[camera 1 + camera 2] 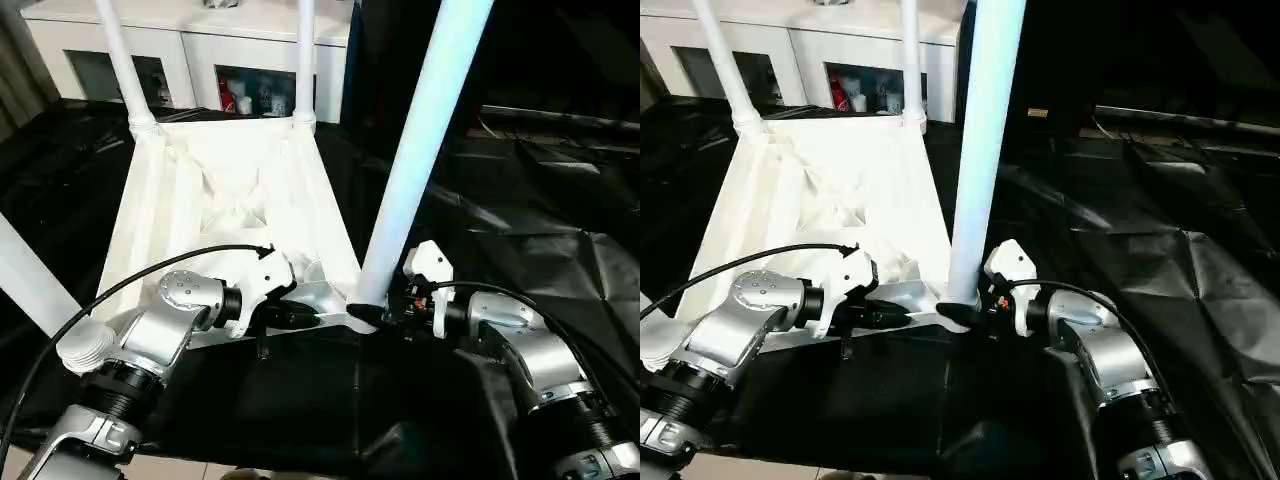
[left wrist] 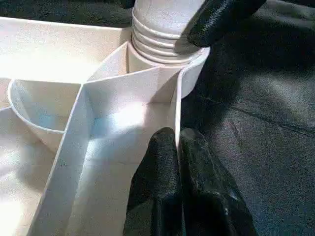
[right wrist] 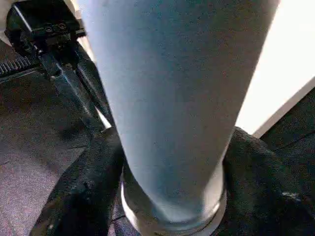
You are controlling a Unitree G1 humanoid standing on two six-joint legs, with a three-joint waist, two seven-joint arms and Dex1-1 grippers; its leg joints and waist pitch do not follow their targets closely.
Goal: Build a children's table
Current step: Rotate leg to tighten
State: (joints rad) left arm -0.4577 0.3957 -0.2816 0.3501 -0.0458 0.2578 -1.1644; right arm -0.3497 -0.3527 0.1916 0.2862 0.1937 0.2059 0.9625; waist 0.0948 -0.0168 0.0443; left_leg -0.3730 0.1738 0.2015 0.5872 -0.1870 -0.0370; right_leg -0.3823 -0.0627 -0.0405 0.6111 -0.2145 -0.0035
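The children's table top (image 1: 230,190) lies upside down on the black-covered work table. Two white legs (image 1: 125,60) (image 1: 305,55) stand in its far corners, and another leg (image 1: 30,280) rises at the near left. A fourth leg (image 1: 425,140) stands in the near right corner socket, its ribbed base (image 2: 162,34) seated in the socket. My right gripper (image 1: 375,315) is shut on the base of this leg, with a black finger (image 3: 83,191) on either side. My left gripper (image 2: 176,140) is shut on the top's thin near rim, just left of that socket.
A white cabinet (image 1: 200,40) with glass doors stands behind the work table. The black cover (image 1: 520,200) lies creased to the right and in front. A black cable (image 1: 150,270) loops over my left forearm. The work table's near edge runs just below my arms.
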